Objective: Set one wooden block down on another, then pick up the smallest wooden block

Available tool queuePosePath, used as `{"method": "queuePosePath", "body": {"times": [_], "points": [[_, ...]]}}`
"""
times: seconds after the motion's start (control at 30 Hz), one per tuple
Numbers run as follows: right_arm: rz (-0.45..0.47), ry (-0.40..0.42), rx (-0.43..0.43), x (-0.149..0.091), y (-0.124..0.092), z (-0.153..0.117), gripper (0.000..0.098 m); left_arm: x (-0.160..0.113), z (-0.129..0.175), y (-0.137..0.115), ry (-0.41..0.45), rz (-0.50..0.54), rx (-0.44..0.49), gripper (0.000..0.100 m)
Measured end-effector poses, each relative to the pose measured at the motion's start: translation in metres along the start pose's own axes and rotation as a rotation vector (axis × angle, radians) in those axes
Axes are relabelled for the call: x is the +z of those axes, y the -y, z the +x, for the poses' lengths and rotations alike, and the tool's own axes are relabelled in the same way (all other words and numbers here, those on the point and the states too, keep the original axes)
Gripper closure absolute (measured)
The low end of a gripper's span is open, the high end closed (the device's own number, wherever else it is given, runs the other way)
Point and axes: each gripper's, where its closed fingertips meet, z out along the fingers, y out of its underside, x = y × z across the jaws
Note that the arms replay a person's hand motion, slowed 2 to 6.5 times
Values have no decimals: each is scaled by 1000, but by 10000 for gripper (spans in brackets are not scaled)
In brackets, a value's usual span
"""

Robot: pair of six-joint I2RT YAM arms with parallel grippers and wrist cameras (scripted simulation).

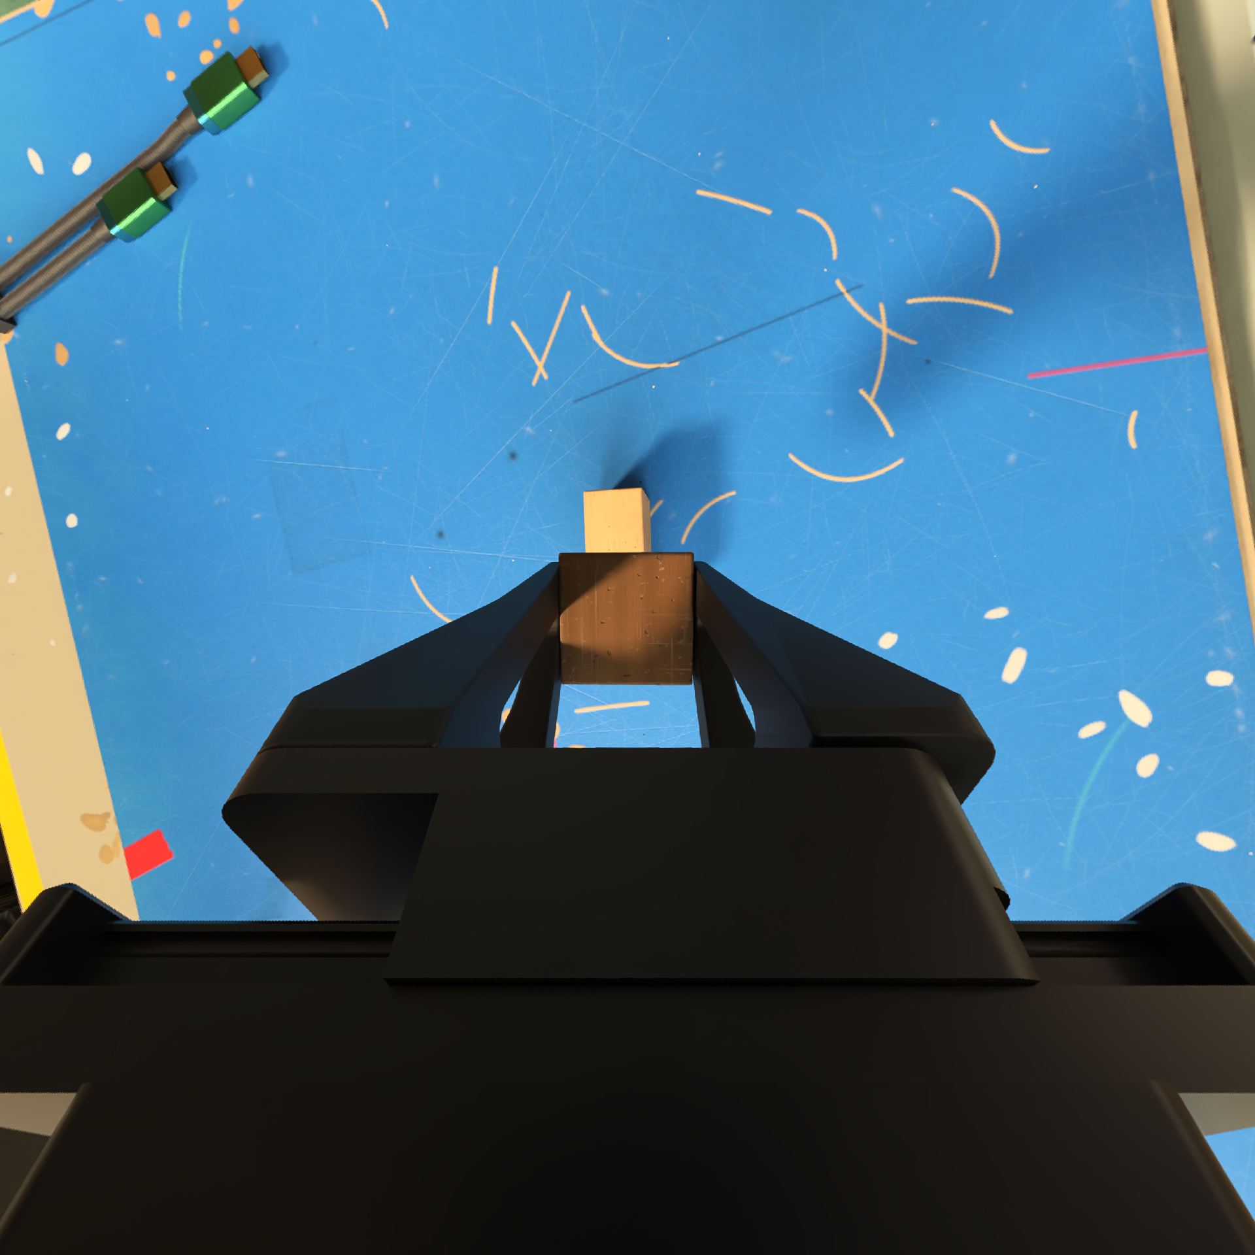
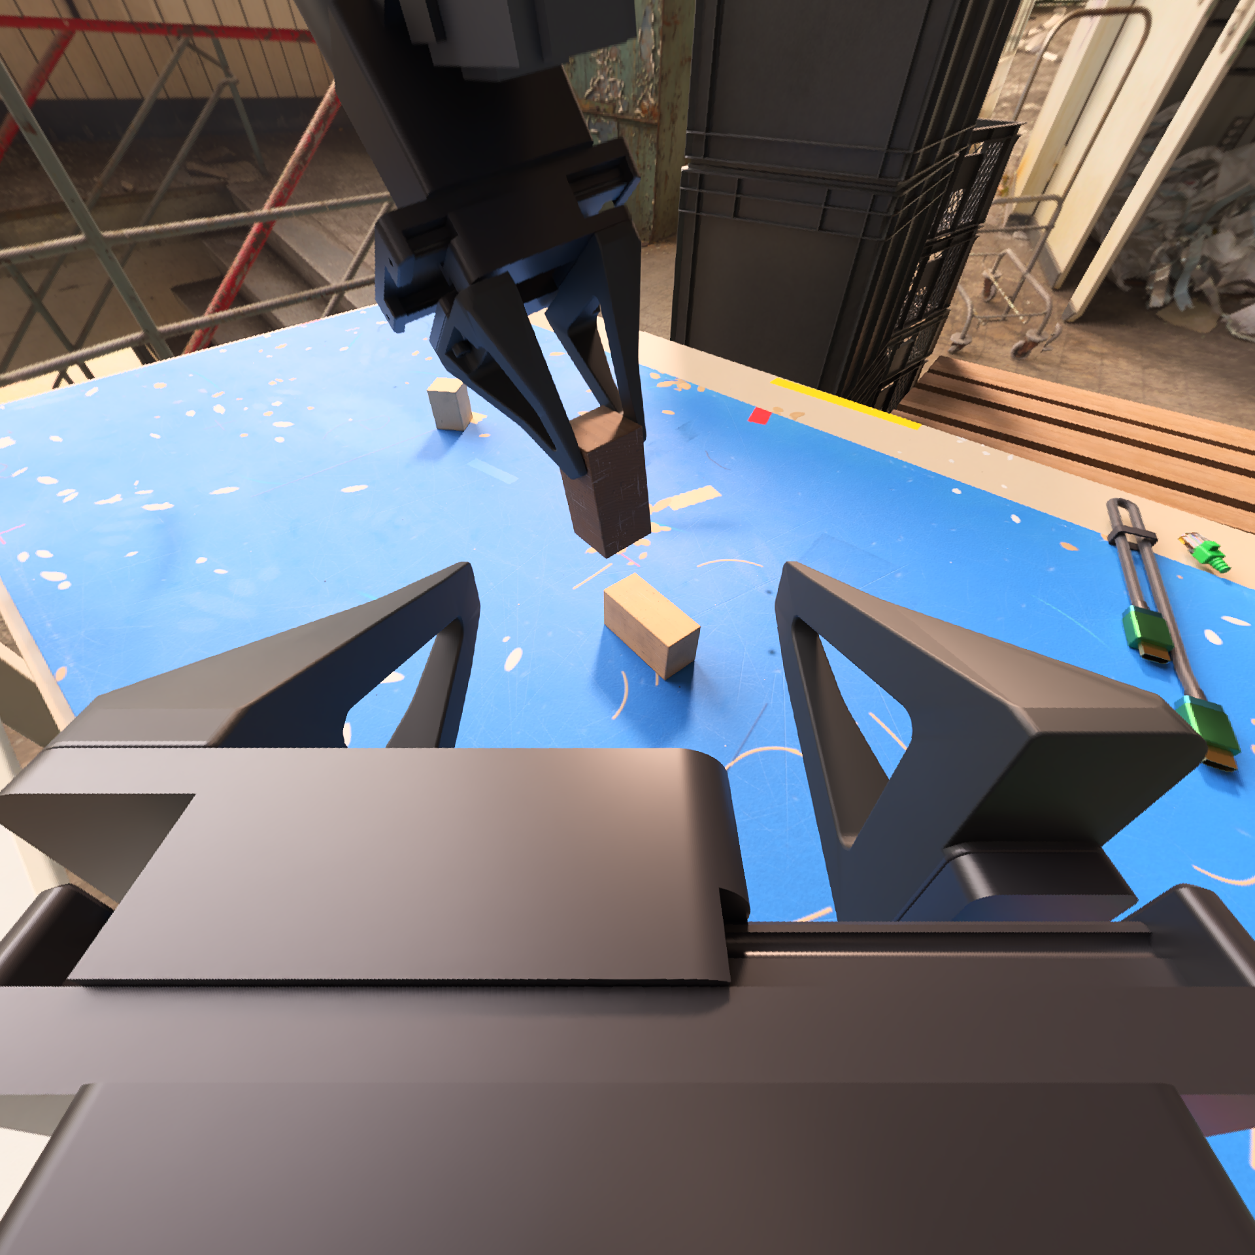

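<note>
1. Grip came first: the left gripper was clenched on the dark brown block, fingers pressed against two opposite faces near its top. From the right wrist view the same gripper held that block in the air, clear of the blue mat, with its long axis roughly vertical and slightly tilted.

2. Right gripper was released, its fingers spread wide and holding nothing, low over the near part of the mat.

3. Pale oblong block lay flat on the mat between the right gripper's open fingers and just below the carried block. In the left wrist view it showed just beyond the brown block's far edge, so the two did not look lined up yet.

4. Judgement on the step: the brown block probably had to be centred over the pale one and squared to its top face before lowering. That face looked narrow, so a slow, level descent and a late opening seemed wise; a tilted release could tip it off.

5. Smallest block, pale and nearly cubic, stood farther back on the mat, well apart from the others, untouched.

6. Looks: the brown block was dark, speckled and scuffed; both pale blocks were smooth, light wood.

7. Green-ended cable lay at the mat's edge, out of the way.
</note>
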Motion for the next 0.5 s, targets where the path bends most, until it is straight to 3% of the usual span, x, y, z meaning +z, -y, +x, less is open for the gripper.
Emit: {"method": "queuePosePath", "body": {"times": [0.5], "points": [[28, -25, 21, -10, -1, 11, 236, 29, -10, -9, -22, -10, -34, 694]]}}
